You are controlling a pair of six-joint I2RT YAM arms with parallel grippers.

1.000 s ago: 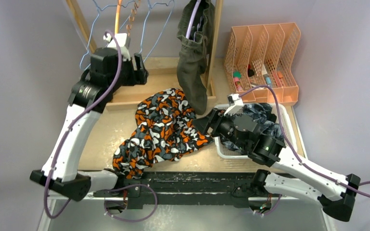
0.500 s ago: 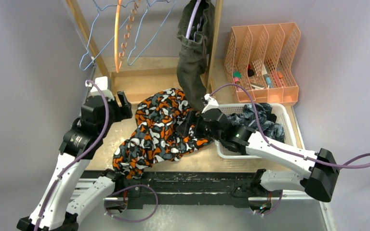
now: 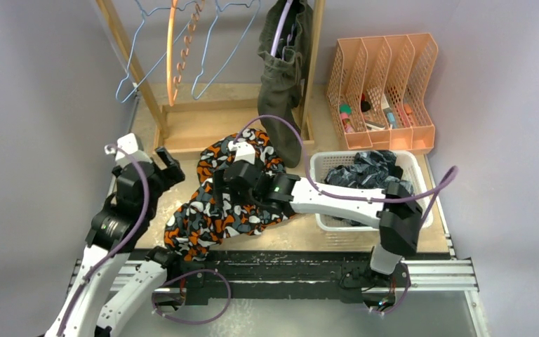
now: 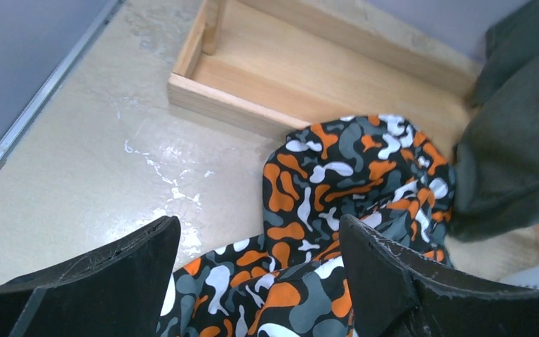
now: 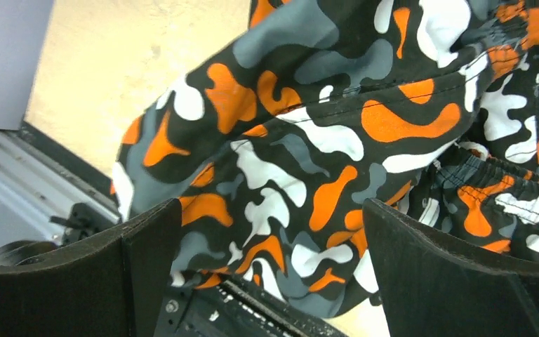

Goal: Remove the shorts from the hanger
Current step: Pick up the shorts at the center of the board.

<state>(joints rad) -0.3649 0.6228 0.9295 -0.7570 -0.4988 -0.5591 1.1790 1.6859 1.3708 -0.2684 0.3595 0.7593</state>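
Observation:
The orange-black-white camo shorts (image 3: 214, 210) lie in a heap on the table, off any hanger. My right gripper (image 3: 226, 184) hovers over this heap, open, with camo cloth (image 5: 309, 140) below its jaws and nothing pinched. My left gripper (image 3: 170, 166) stands open just left of the heap, whose near fold (image 4: 351, 182) shows between the fingers (image 4: 112, 274). Olive-green shorts (image 3: 281, 77) still hang from a purple hanger (image 3: 279, 31) on the rack; their hem (image 4: 519, 140) drapes beside the camo pair. Dark navy printed shorts (image 3: 365, 172) sit in the white basket (image 3: 421, 203).
Empty wire hangers and an orange one (image 3: 175, 49) hang at the rack's left. The wooden rack base (image 3: 203, 123) sits behind the heap. A peach file organiser (image 3: 386, 84) with small items stands at the back right. The black rail (image 3: 288, 270) runs along the near edge.
The left arm has drawn back from the hangers toward the near left. The right arm has swung left from the basket over the camo shorts. Both sets of jaws have widened.

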